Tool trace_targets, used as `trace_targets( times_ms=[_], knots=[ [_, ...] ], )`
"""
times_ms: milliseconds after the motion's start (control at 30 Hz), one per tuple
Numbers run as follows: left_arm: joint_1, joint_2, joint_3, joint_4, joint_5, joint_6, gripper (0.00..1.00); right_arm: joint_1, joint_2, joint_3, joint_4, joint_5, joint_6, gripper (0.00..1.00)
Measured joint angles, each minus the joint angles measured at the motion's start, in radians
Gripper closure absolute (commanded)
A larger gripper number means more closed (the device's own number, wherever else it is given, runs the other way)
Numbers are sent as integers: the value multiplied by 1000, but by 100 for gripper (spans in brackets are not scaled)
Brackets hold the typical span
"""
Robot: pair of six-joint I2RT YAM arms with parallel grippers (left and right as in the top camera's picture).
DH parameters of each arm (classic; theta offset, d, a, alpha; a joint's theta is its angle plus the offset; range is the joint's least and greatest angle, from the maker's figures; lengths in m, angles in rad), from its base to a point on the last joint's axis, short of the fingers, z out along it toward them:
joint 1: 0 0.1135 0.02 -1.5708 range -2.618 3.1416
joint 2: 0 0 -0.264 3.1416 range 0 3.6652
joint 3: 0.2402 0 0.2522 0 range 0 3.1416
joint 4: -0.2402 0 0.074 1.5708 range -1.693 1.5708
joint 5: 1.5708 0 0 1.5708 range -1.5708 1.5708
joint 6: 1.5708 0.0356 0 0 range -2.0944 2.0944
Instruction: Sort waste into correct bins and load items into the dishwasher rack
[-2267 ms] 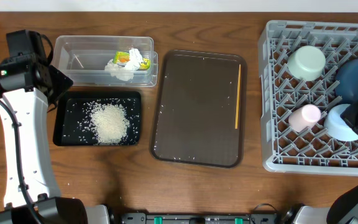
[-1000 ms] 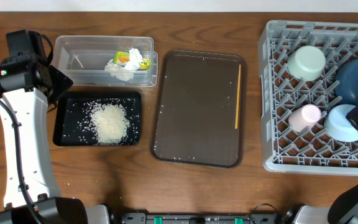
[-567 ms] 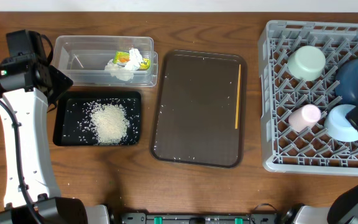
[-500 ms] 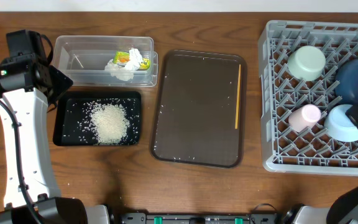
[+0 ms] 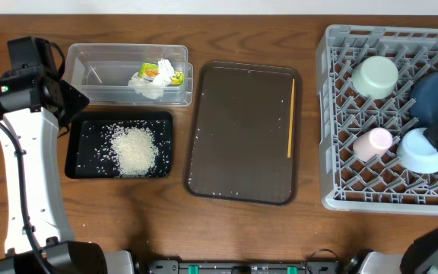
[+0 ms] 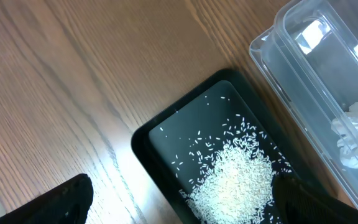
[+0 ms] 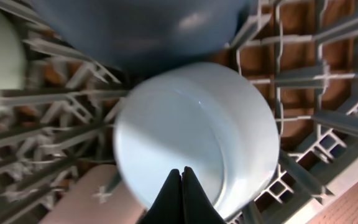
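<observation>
Black and pressed together, pinching nothing: right fingers (image 7: 182,186) over the small light blue bowl (image 7: 197,137), near the right edge of the dishwasher rack (image 5: 333,114). Racked alongside: large dark blue bowl (image 5: 432,95), mint-green bowl (image 5: 375,76), pink cup (image 5: 373,142). Spread wide and empty: left fingers (image 6: 188,202) above the rice (image 5: 134,148) in the black tray (image 5: 78,148), near the worktop's (image 5: 242,38) left edge. Tissue and wrapper (image 5: 154,76) in the clear tub (image 5: 97,65), back-left corner. Probably nearly done; left to load: the orange stick (image 5: 290,118) along the brown tray's (image 5: 234,137) right edge, plus a few stray grains there.
</observation>
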State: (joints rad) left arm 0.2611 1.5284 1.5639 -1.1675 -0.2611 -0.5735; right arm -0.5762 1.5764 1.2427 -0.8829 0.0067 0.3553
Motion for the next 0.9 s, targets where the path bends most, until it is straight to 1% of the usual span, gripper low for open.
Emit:
trace_targets(
  times_ms=[167, 400, 567, 633, 667, 733, 767, 800, 833, 867, 900],
  knots=[
    [0, 0, 0, 0, 0, 0, 6, 0, 63, 0, -34, 48, 2, 99],
    [0, 0, 0, 0, 0, 0, 6, 0, 62, 0, -71, 150, 42, 99],
    [0, 0, 0, 0, 0, 0, 6, 2, -1, 0, -48, 99, 51, 99],
    [0, 0, 0, 0, 0, 0, 6, 8, -58, 0, -12, 39, 46, 95],
    [0, 0, 0, 0, 0, 0, 6, 19, -100, 0, 16, -12, 38, 90],
    [0, 0, 0, 1, 0, 0, 6, 45, -175, 0, 71, -107, 27, 76],
    [0, 0, 0, 0, 0, 0, 6, 68, -224, 0, 114, -175, 12, 59],
    [0, 0, 0, 0, 0, 0, 6, 97, -269, 2, 156, -239, 7, 36],
    [0, 0, 0, 0, 0, 0, 6, 119, -298, 3, 198, -286, 6, 25],
    [0, 0, 0, 0, 0, 0, 6, 152, -331, 4, 247, -337, 1, 10],
    [0, 0, 0, 0, 0, 0, 6, 192, -364, 6, 296, -386, -1, 1]
  ],
)
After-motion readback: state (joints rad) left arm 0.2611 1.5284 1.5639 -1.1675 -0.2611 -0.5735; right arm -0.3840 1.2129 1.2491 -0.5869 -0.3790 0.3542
